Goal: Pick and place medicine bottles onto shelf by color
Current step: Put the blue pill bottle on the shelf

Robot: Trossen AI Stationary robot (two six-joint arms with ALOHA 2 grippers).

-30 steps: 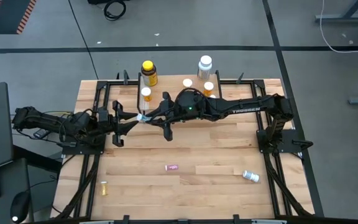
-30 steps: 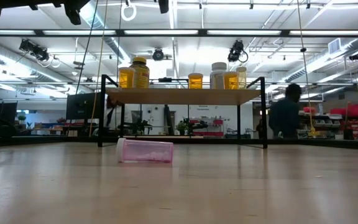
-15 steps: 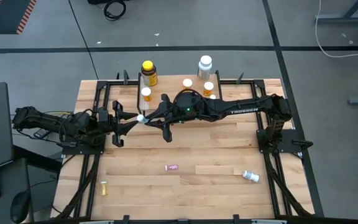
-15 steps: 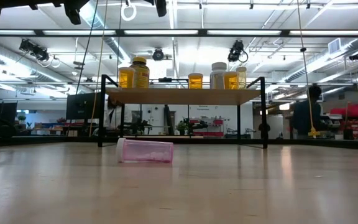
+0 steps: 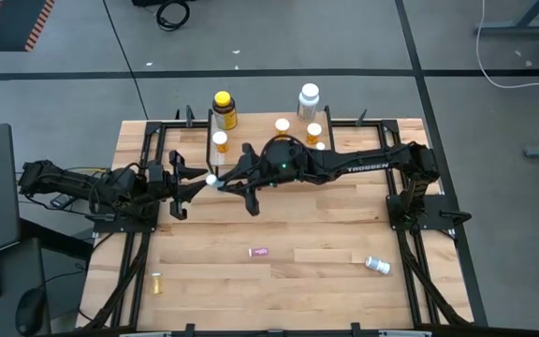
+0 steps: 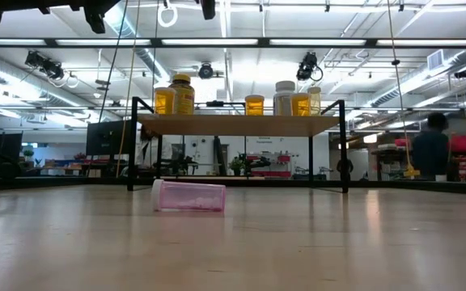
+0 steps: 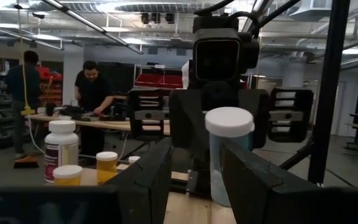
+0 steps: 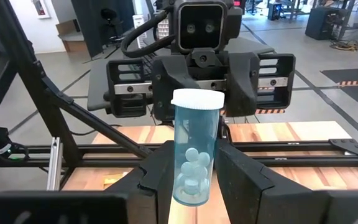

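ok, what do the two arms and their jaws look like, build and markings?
Both arms are dark, near-black, jointed tubes. The right arm carries white lettering along its forearm and a small green light near the wrist. The left arm shows loose black cables at its base. Each gripper head is a boxy block with a camera housing on top and flat, wedge-shaped dark jaws.

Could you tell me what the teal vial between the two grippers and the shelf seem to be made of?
The teal vial looks like clear tinted plastic: round pills show through its wall, under an opaque white cap. The shelf seems to have a light, matte wooden top on thin black legs, probably painted metal.
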